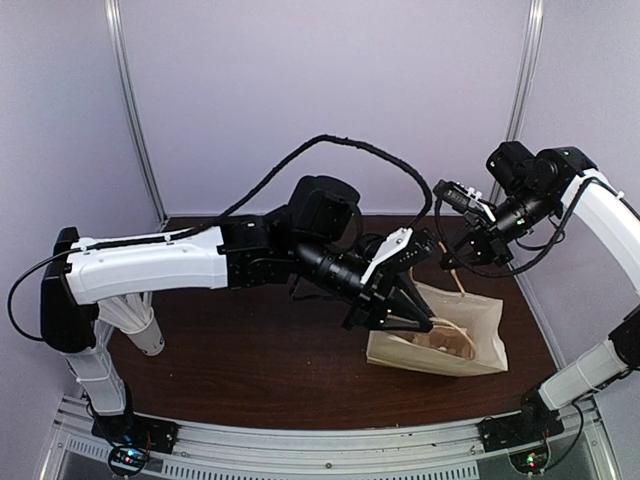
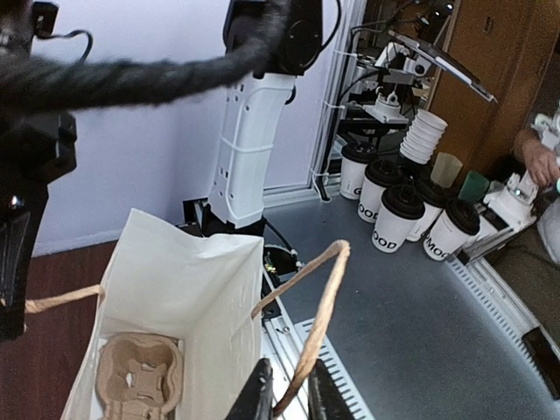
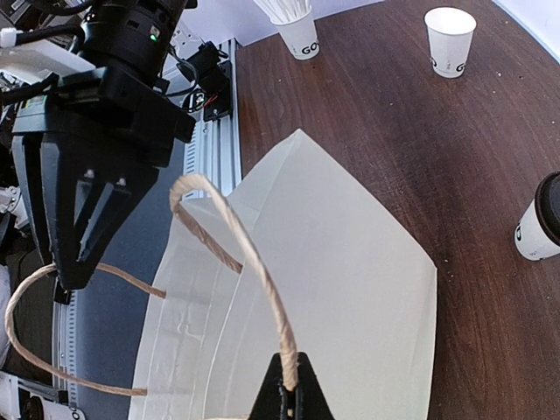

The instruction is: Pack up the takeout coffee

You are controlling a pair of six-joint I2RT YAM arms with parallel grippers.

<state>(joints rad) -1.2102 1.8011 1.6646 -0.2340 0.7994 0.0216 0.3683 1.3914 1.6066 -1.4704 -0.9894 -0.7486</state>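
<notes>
Takeout coffee [image 3: 541, 223]: upright on brown surface [image 3: 376, 114], off to the left of right pincer [image 3: 289, 389], well apart, past paper bag [image 3: 350, 289]. Probably a shorter reach for right pincer than for left pincer [image 2: 290, 389]. Right pincer pressed together on one rope handle [image 3: 265, 280]; left pincer astride other handle [image 2: 322, 306], grip impossible to confirm.
</notes>
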